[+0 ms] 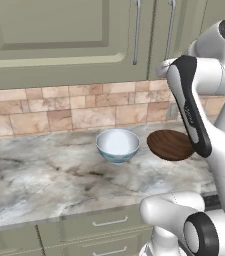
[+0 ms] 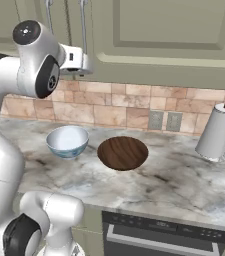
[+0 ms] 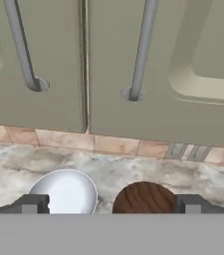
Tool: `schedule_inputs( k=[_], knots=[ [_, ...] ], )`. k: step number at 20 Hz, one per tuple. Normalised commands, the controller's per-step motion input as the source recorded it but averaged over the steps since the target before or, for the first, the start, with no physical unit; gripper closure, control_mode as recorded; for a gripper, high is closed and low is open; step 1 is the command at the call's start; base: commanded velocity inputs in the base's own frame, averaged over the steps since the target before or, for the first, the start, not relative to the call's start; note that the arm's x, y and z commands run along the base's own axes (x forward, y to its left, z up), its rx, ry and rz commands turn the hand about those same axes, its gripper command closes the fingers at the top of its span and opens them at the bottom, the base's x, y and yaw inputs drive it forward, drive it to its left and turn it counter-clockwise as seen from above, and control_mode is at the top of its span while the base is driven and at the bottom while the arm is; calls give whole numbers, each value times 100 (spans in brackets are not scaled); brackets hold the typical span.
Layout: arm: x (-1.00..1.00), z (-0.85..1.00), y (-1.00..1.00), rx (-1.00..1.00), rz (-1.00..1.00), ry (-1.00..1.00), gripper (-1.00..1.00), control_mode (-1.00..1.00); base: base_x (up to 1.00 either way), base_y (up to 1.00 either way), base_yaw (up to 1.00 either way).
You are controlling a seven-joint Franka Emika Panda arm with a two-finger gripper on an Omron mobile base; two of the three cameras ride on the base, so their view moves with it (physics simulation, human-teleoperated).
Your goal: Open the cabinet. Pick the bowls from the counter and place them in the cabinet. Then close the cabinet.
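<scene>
The olive-green cabinet (image 1: 59,35) hangs over the counter with both doors closed. Their silver bar handles (image 3: 143,50) flank the centre seam. My gripper (image 3: 111,205) is raised in front of the doors' lower edge, open and holding nothing; from the right base it appears beside the handles (image 2: 84,64). Below it on the marble counter (image 1: 44,175) sit the white bowl (image 1: 117,145) (image 2: 67,141) (image 3: 63,191) and, just to its right, the dark wooden bowl (image 1: 169,145) (image 2: 123,152) (image 3: 144,198). My forearm hides part of the wooden bowl in the left base view.
A pale grey cylindrical container (image 2: 215,131) stands at the counter's right by the wall. Wall outlets (image 2: 165,121) sit in the tan tile backsplash. Low drawers (image 1: 109,222) and an oven front (image 2: 159,235) lie under the counter edge.
</scene>
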Motion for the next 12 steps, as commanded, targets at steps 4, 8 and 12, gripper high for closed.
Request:
schedule_inputs(
  k=[4,8,12],
  knots=[
    [34,37,0,0,0,-18,-100,-100,0,0,0],
    [30,15,0,-1,0,-29,-100,-100,0,0,0],
    [47,6,-1,0,0,-26,-100,-100,0,0,0]
  ],
)
